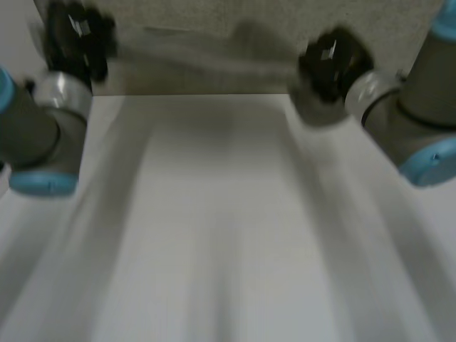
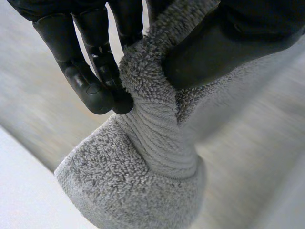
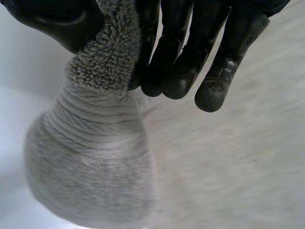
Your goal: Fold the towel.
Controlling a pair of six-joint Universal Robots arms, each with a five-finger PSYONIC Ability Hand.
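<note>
Grey terry towel [image 2: 138, 191], looped pile, ribbed border band; bunched at each end, one end clamped in left hand [image 2: 228, 43], other in right hand [image 3: 186, 52].

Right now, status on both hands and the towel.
Left hand shut on grey terry towel, fingers pinching it. Right hand likewise. Towel hangs bunched below each grip. Nothing in the way on white table.

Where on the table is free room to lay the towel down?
The white table is bare between the two arms, on the near side. Bare at the far edge too; the left hand and right hand each pinch the towel in the air.
</note>
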